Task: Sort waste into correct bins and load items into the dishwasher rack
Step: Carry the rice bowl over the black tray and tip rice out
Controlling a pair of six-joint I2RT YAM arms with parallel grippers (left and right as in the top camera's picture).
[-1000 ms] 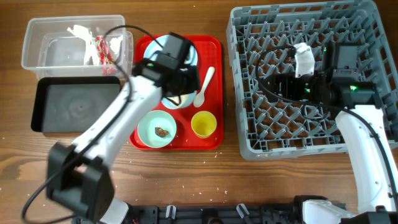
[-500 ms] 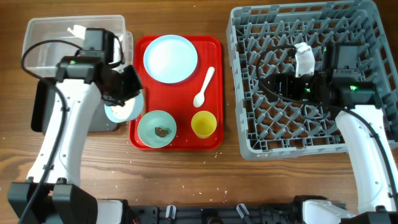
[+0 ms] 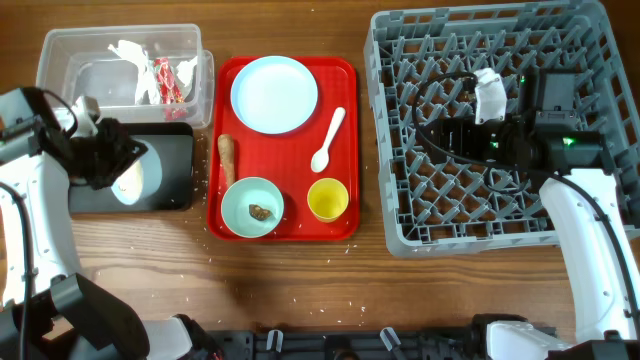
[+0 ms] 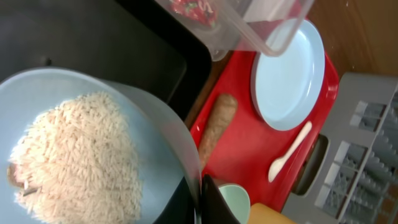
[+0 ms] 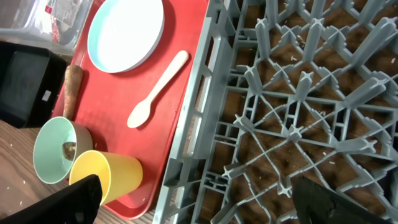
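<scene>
My left gripper (image 3: 112,166) is shut on the rim of the small white bowl (image 3: 129,181), which holds white rice and hangs over the middle of the black tray (image 3: 175,165). In the left wrist view the fingers (image 4: 200,190) pinch the bowl's rim beside the rice (image 4: 74,155). The clear tub (image 3: 70,75) holds the red-and-white wrapper (image 3: 163,80). On the red tray (image 3: 343,80) lie the plate (image 3: 274,94), spoon (image 3: 328,140), brown stick (image 3: 227,158), yellow cup (image 3: 327,199) and teal bowl (image 3: 245,200) with a brown lump (image 3: 260,211). My right gripper (image 5: 199,199) is open and empty above the rack (image 3: 480,210).
The rack fills the right side, with upright pegs and nothing in it. White crumbs are scattered on the wood in front of the red tray (image 3: 300,290). The tub stands directly behind the black tray. Cables run along the table's front edge.
My left arm carried the white bowl off the red tray leftward to above the black tray. The brown stick on the red tray is now uncovered. The right arm has not moved.
</scene>
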